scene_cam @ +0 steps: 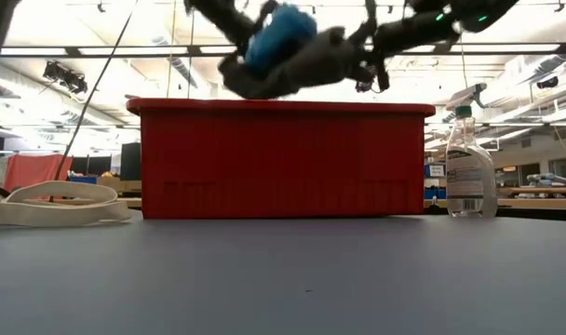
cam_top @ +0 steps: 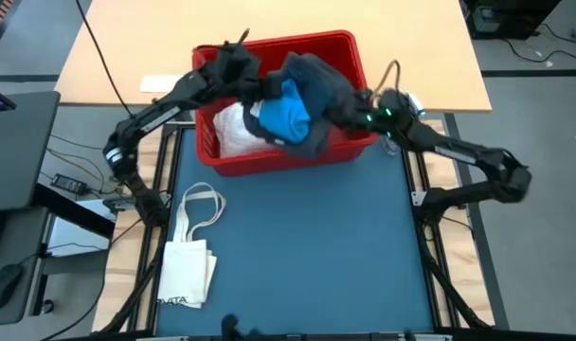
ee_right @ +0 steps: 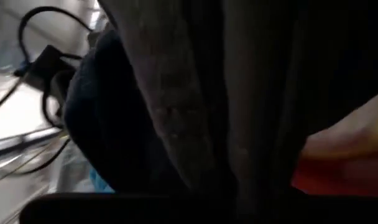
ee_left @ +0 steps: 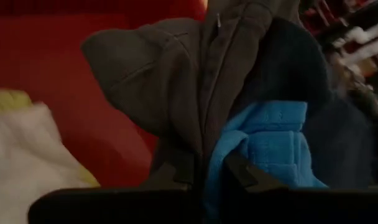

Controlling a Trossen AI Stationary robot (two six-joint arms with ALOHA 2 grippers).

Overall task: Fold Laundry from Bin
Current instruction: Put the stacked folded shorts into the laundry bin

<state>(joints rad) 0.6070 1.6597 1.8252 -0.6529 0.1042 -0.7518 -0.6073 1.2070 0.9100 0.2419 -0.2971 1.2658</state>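
High view
Bin (cam_top: 350, 152): red, at the far end of the blue table (cam_top: 307, 246), its near wall facing the arms' bases.
Laundry: a dark grey cloth (cam_top: 316, 80) and a bright blue piece (cam_top: 288, 112) are bunched together above the bin; a white piece (cam_top: 233, 131) lies inside at the bin's left.
Left gripper (cam_top: 255, 87): over the bin's left half, fingers clenched on the grey cloth.
Right gripper (cam_top: 356, 106): over the bin's right edge, fingers pinched on the other side of the same grey cloth.
Tote (cam_top: 189, 256): cream, flat on the table at the near left, handles toward the bin, almost reaching it.

Low view
Bin (scene_cam: 283, 163): fills the middle, standing on the table.
Laundry: the grey cloth (scene_cam: 311, 65) with the blue piece (scene_cam: 278, 37) on it hangs stretched above the rim, clear of it.
Bottle (scene_cam: 469, 167): clear spray bottle, just to the right of the bin.
Tote handles (scene_cam: 60, 200): lying at the left.

Left wrist view
Grey cloth (ee_left: 176, 81): drapes down between the fingers, gripped there.
Blue piece (ee_left: 270, 143): beside the grey cloth, touching it.
White piece (ee_left: 27, 162): lower, against the bin's red wall (ee_left: 52, 56), with a bit of yellow (ee_left: 9, 99) above it.

Right wrist view
Grey cloth (ee_right: 189, 106): fills the picture, close against the camera; the gripper shows as a dark band along the bottom edge.
Red wall (ee_right: 338, 174): shows at one edge.
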